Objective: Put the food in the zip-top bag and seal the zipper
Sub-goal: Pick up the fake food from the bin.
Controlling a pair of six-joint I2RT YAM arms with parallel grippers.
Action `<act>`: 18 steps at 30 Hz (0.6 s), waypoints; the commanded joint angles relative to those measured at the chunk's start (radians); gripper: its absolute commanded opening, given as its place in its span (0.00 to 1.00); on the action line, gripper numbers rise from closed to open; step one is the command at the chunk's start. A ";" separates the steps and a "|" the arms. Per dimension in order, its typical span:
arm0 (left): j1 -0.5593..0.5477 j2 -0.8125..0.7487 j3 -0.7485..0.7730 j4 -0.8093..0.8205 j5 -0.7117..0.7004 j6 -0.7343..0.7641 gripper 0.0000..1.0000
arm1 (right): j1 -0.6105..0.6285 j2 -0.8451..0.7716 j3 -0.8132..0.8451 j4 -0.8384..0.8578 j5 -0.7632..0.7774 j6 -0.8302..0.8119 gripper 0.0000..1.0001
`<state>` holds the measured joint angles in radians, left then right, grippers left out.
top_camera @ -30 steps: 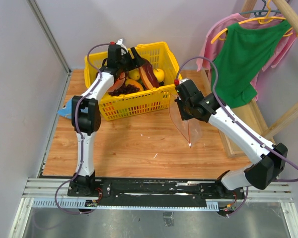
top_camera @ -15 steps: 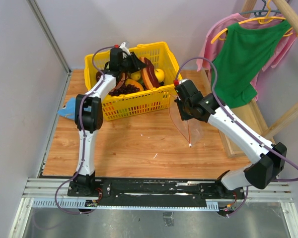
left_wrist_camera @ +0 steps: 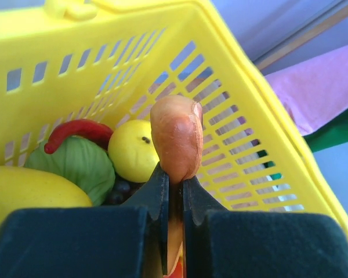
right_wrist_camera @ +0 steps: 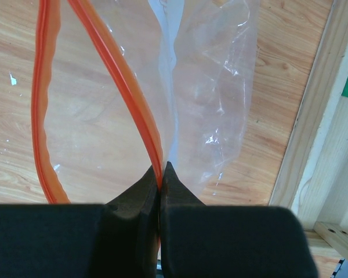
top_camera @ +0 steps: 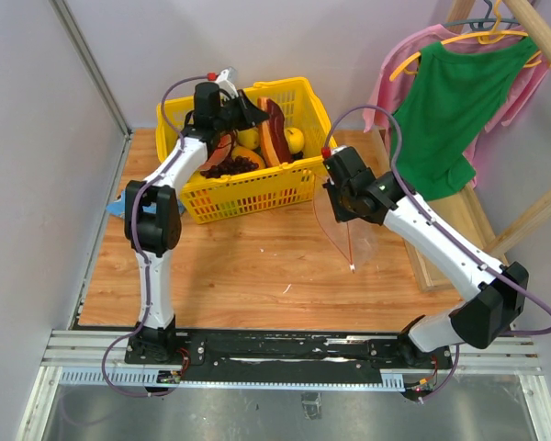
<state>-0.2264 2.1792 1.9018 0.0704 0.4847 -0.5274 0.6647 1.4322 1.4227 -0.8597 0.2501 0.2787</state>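
Note:
In the yellow basket (top_camera: 257, 193), my left gripper (top_camera: 248, 112) is shut on the orange-brown rind of a flat reddish-brown food slice (top_camera: 274, 129). The left wrist view shows that slice (left_wrist_camera: 177, 136) pinched edge-on at my left gripper (left_wrist_camera: 175, 178). Below it lie a yellow oval fruit (left_wrist_camera: 29, 194), a round yellow fruit (left_wrist_camera: 133, 150) and dark purple berries (left_wrist_camera: 123, 188). My right gripper (top_camera: 335, 204) is shut on the zipper (right_wrist_camera: 130, 87) of the clear zip-top bag (top_camera: 360, 241), which hangs above the table. Its two red-orange strips stand apart, so the mouth is open.
A green cabbage (left_wrist_camera: 78, 165) and a red chili (left_wrist_camera: 75, 130) also lie in the basket. Green and pink clothes (top_camera: 455, 101) hang on a wooden rack (top_camera: 459, 230) at the right. A blue object (top_camera: 119, 204) lies at the table's left edge by the wall.
My left gripper has closed on the food slice inside the basket, and its arm has shifted a little. The right arm and the bag have stayed still.

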 commanded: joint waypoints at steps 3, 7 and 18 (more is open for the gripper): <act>-0.001 -0.174 -0.032 -0.011 -0.026 0.051 0.00 | -0.031 0.011 0.050 -0.008 -0.009 -0.010 0.01; -0.004 -0.266 -0.079 -0.016 -0.069 0.029 0.00 | -0.042 0.030 0.076 -0.030 -0.028 0.012 0.01; -0.098 -0.509 -0.208 -0.085 -0.285 0.004 0.00 | -0.043 0.051 0.109 -0.064 0.016 0.107 0.01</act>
<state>-0.2729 1.7504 1.7424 -0.0040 0.3077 -0.5056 0.6369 1.4704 1.4822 -0.8833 0.2317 0.3237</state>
